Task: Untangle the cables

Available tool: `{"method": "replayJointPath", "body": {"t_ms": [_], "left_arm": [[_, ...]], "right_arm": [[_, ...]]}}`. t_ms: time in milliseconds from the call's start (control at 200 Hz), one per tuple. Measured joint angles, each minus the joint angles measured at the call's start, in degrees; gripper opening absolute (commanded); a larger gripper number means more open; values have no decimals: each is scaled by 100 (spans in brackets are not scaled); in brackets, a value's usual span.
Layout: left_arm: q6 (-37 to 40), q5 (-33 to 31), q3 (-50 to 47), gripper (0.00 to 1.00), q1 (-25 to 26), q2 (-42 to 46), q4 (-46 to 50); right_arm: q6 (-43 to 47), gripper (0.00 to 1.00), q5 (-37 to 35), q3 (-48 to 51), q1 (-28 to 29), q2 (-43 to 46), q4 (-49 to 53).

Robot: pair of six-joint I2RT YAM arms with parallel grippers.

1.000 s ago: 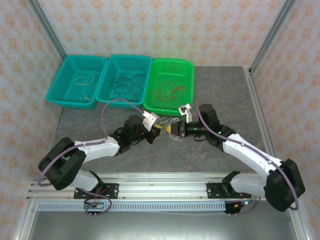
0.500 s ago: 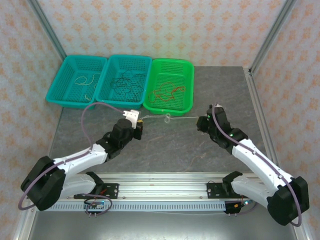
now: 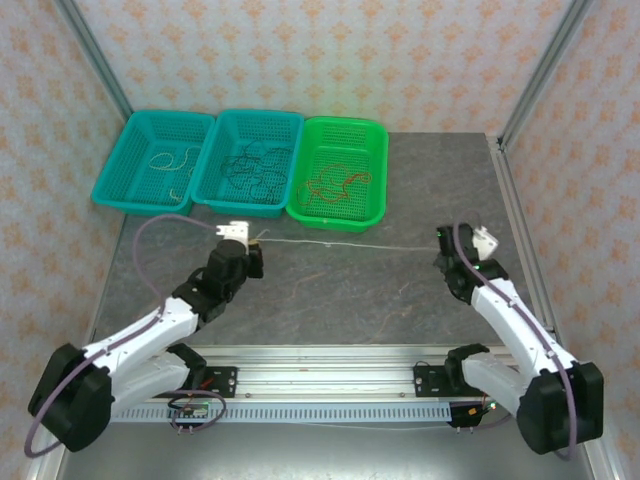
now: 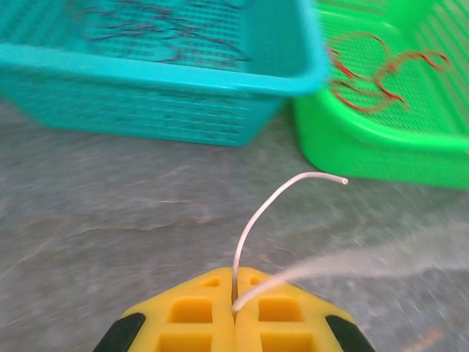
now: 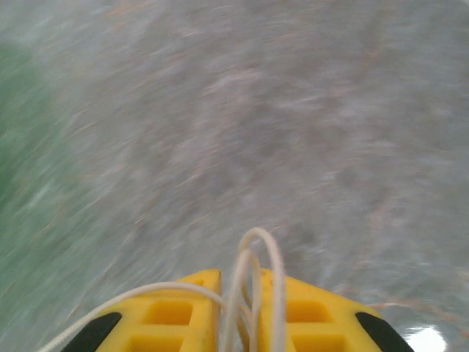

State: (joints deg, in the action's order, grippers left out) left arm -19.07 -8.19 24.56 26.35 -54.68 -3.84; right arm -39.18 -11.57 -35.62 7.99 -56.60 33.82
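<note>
Entry, cable separation. We see one pale cable point(image 3: 350, 245) drawn out in a nearly straight line between the two hands. In the top view its long axis runs left to right across the counter point(image 3: 330, 300), just in front of the green basket point(image 3: 335, 222) and roughly parallel to the basket row. It is held clear of the counter.

Left hand point(image 3: 252, 258): clenched on the pale cable. In the left wrist view the yellow fingers point(image 4: 198, 312) meet with no gap. The cable's free end point(image 4: 253, 220) rises from the seam, arcs over and points right towards the green basket point(image 4: 381, 158). A second, blurred run leaves the seam to the right.

Right hand point(image 3: 443, 262): grasping the other end. In its wrist view the cable point(image 5: 256, 249) sits as loops pinched in the narrow slot between the fingers point(image 5: 176, 312). One strand trails off to the lower left. The counter there is smeared.

Other strands lie in the baskets:
- red-orange cables point(image 3: 335, 185) in the green basket
- dark cables point(image 3: 250, 165) in the middle teal basket point(image 3: 240, 207)
- a yellowish strand point(image 3: 170, 160) in the left teal basket point(image 3: 140, 205)
</note>
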Motion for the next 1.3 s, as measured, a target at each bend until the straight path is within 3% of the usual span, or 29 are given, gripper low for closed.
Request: {"method": "replayJointPath", "body": {"t_ms": [100,165,280,475,651,811,1001,1186,1301], "left_arm": [[-269,-28,-181,0,-389,487,278],[-365,-24,-256,0,-428,695,459],[-404,50,-339,0,-428,807,546],[-387,612,-474,0,-428,581,535],[-304,1167,-271,0,-428,737,693],[-138,1537,555,0,-428,1010,1075],[144,1534,1731,0,-428,955,1539],[911,914,3593,0,-490,31,2225],[1429,702,4728,0,-833,-693,2284]], "right_arm": [[-269,19,144,337,-634,-2,98],[-367,10,291,481,-732,-22,103],[-468,0,857,662,-743,-37,-282],[-345,0,2710,1095,-737,-28,-1668],[-92,0,3611,966,-372,-48,-2159],[-15,0,4142,734,129,-415,-2433],[-17,0,4503,385,442,-1008,-2616],[-63,0,4636,173,538,-1080,-2752],[-87,0,4660,160,538,-1080,-2785]]}}
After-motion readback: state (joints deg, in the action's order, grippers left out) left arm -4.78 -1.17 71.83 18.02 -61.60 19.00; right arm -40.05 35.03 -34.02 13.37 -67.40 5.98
